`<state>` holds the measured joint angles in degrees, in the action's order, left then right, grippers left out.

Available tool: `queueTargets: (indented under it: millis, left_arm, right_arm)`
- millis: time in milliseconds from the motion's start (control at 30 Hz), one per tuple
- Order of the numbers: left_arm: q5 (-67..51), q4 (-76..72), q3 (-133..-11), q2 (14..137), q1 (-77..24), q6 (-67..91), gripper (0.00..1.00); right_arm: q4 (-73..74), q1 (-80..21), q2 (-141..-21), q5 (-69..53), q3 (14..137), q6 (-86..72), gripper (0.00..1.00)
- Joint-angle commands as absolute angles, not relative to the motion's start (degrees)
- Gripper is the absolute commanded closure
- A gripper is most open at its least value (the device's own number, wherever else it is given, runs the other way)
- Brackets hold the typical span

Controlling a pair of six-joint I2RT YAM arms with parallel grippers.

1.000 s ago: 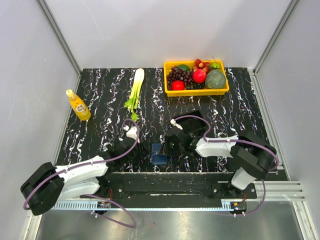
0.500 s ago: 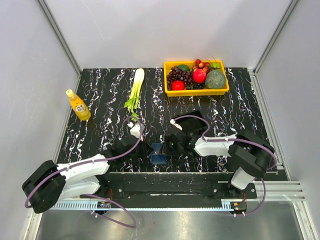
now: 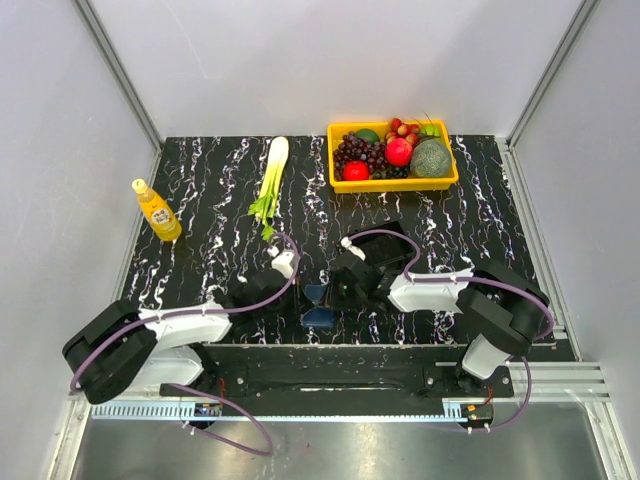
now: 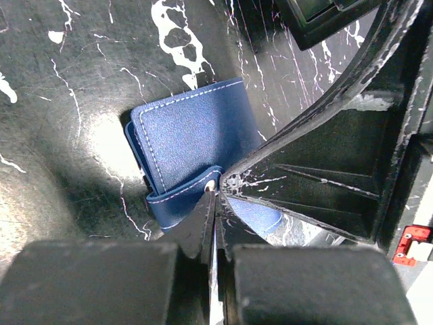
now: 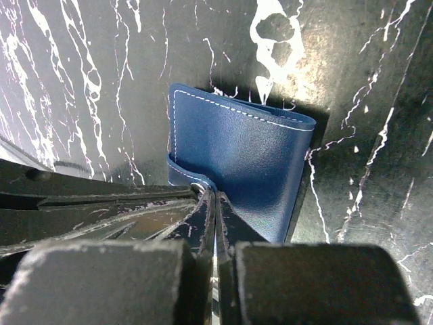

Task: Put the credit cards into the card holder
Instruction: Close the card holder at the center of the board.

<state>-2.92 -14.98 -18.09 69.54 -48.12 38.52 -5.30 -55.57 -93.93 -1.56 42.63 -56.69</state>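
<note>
The card holder (image 3: 318, 306) is a small blue wallet lying flat on the black marbled table between the two arms. In the left wrist view its blue cover (image 4: 193, 128) faces me and its strap (image 4: 177, 198) ends in a metal snap. My left gripper (image 4: 215, 192) is shut, its tips pinched at that snap end. Across from it, my right gripper (image 5: 215, 195) is shut at the card holder's (image 5: 243, 156) strap end beside the same snap. In the top view the left gripper (image 3: 300, 295) and right gripper (image 3: 333, 291) meet at the wallet. The credit cards are out of view.
A black open tray (image 3: 397, 240) lies behind the right wrist. A yellow basket (image 3: 340, 182) of fruit stands at the back, a green-white stalk vegetable (image 3: 272, 178) to its left, and an orange drink bottle (image 3: 157, 211) at the far left.
My left arm has swung right and forward up to the card holder, and its jaws have shut at the strap's end. The right gripper has stayed shut in place.
</note>
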Motion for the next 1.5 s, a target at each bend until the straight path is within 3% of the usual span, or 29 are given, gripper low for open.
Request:
queueTargets:
  millis: [0,200,533,900,1167,1200,1233,1300,1367,1467]
  left_arm:
    - [-1.59,-17.4,-19.07,71.98,-48.87,40.16,0.99]
    - [2.11,-15.03,-19.07,73.3,-48.95,42.1,1.0]
    - [7.29,-12.83,-19.42,60.91,-48.96,39.11,0.98]
    - [2.9,-21.87,-16.62,75.31,-50.53,44.38,1.0]
    - [9.49,-15.48,-17.93,71.47,-52.91,44.56,1.0]
    - [10.36,-13.47,-18.8,70.15,-52.91,44.13,0.98]
    - [10.98,-11.71,-19.42,68.92,-52.91,43.51,0.87]
    - [12.65,-8.37,-21.08,66.02,-52.91,42.19,0.8]
    - [16.24,-4.24,-22.84,62.33,-52.91,41.4,0.52]
    - [20.55,1.56,-25.48,57.32,-52.39,40.52,0.2]
  right_arm:
    - [-1.85,-55.55,-94.57,0.79,43.33,-55.55,1.0]
    - [-1.76,-55.55,-95.36,0.18,43.86,-55.11,1.0]
    - [-1.32,-55.55,-95.45,0.18,44.38,-54.84,1.0]
    - [-1.23,-55.55,-95.8,0.18,44.56,-54.93,1.0]
    - [-0.44,-55.55,-95.98,0.18,45.26,-54.58,1.0]
    - [-0.44,-55.55,-95.63,0.7,45.35,-54.58,0.96]
    - [1.56,-55.55,-95.1,1.4,45.35,-54.41,0.81]
    - [2.55,-55.55,-93.26,3.16,45.53,-53.35,0.7]
    - [3.51,-55.55,-90.02,5.35,45.79,-51.86,0.54]
    - [5.62,-55.46,-84.92,8.43,46.93,-48.44,0.47]
